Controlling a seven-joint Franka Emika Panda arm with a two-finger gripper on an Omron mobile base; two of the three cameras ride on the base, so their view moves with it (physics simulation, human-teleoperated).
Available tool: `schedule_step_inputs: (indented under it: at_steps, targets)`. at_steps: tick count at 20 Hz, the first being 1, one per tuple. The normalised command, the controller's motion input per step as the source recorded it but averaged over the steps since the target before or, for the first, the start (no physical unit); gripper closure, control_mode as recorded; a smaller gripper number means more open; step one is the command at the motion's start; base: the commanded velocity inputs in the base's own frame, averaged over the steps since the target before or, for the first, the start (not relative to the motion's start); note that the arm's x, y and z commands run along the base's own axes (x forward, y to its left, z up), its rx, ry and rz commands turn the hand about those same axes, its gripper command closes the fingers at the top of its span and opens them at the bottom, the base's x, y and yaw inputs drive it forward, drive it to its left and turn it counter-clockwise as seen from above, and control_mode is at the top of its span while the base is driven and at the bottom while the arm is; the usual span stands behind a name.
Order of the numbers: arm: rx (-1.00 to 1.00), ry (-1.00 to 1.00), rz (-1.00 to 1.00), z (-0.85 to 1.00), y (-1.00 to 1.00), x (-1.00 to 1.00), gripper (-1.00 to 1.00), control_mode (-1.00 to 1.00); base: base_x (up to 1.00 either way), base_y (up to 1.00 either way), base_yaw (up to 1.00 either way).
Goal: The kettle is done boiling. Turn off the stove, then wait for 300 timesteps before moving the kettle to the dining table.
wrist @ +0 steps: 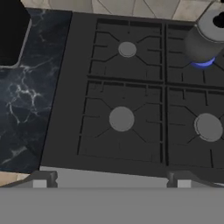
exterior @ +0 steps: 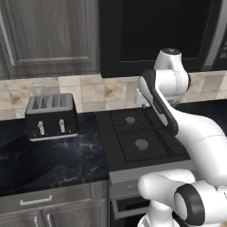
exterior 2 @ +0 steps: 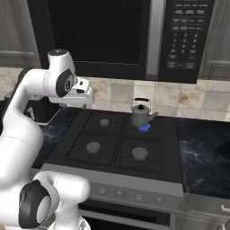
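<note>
Two dark fingertips of my pincer (wrist: 111, 181) are standing wide apart at the bottom of the hand view, with nothing between them — the pincer is open and is holding nothing. It is hanging above the front part of the stove (wrist: 131, 100) and is looking down on the black grates and the round grey burner caps.

From the right base view, my hand is hovering over the back left side of the stove (exterior 2: 112, 143), well apart from the kettle (exterior 2: 142, 114). The kettle is sitting upright on the back right burner, and a small blue flame (exterior 2: 143, 129) is glowing under it. In the hand view the kettle (wrist: 205, 39) is showing at the top right corner, again with the blue glow below it.

Along the front of the stove, the silver strip with small knobs (exterior 2: 121, 194) is lying under my arm. On the black marble counter (exterior: 57, 155) to the left of the stove, a black toaster (exterior: 51, 116) is standing against the tiled wall.
</note>
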Motion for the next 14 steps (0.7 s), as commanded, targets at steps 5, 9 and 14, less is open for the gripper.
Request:
schedule_step_inputs:
  at_steps: [5, 9, 14]
  targets:
    - [0.00, 0.00, 0.00, 0.00, 0.00, 0.00, -1.00, 1.00, 0.03, 0.40, 0.00]
    - [0.00, 0.00, 0.00, 0.00, 0.00, 0.00, -1.00, 1.00, 0.01, 0.17, 0.00]
    - [0.04, -0.02, -0.03, 0.00, -0.12, -0.06, -1.00, -1.00, 0.00, 0.00, 0.00]
